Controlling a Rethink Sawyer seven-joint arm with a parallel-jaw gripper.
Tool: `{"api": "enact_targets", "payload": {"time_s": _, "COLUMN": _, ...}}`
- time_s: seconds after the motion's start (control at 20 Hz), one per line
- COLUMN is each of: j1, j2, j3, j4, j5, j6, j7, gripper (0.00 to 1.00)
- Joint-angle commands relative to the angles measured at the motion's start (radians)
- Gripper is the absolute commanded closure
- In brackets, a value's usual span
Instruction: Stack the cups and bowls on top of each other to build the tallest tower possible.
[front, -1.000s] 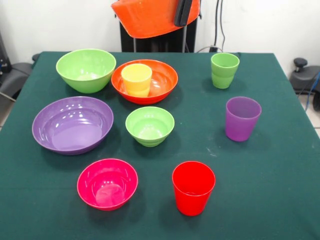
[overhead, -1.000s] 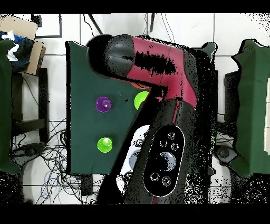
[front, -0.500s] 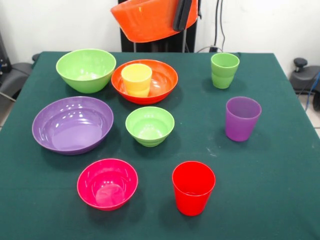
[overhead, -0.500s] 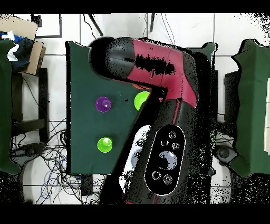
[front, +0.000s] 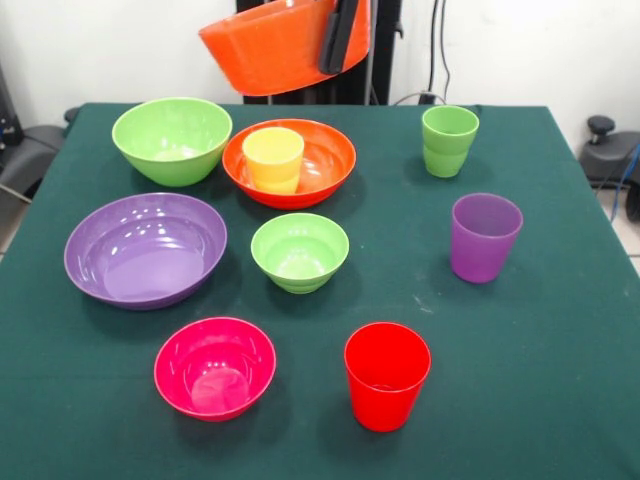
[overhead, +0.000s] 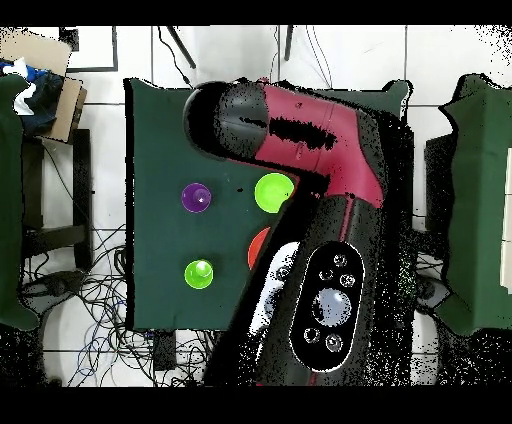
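My gripper (front: 332, 58) is shut on the rim of an orange bowl (front: 270, 45) and holds it tilted, high above the table's far side. Below it a second orange bowl (front: 318, 165) holds the yellow cup (front: 273, 158). The large lime green bowl (front: 172, 138) stands to its left. The large purple bowl (front: 146, 248), small lime green bowl (front: 300, 252) and magenta bowl (front: 215, 366) stand nearer. The red cup (front: 387, 375), purple cup (front: 485, 237) and light green cup (front: 450, 140) stand upright on the right. Only one dark finger shows, outside the bowl.
The dark green table (front: 540, 400) ends close behind the far bowls. In the overhead view the red and black arm (overhead: 310, 150) hides most of the table; the purple cup (overhead: 196, 197), light green cup (overhead: 199, 273) and small lime green bowl (overhead: 274, 192) show.
The held orange bowl has moved to the left in the front view. In the overhead view the arm has shifted slightly and uncovered more of the small lime green bowl.
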Motion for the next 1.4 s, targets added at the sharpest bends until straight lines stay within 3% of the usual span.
{"api": "enact_targets", "payload": {"time_s": 0.05, "j1": -0.030, "j2": 0.007, "j3": 0.130, "j4": 0.141, "j5": -0.090, "j6": -0.051, "j7": -0.165, "gripper": 1.00}}
{"api": "enact_targets", "payload": {"time_s": 1.4, "j1": -0.026, "j2": 0.047, "j3": 0.144, "j4": 0.131, "j5": -0.132, "j6": -0.135, "j7": -0.103, "gripper": 1.00}}
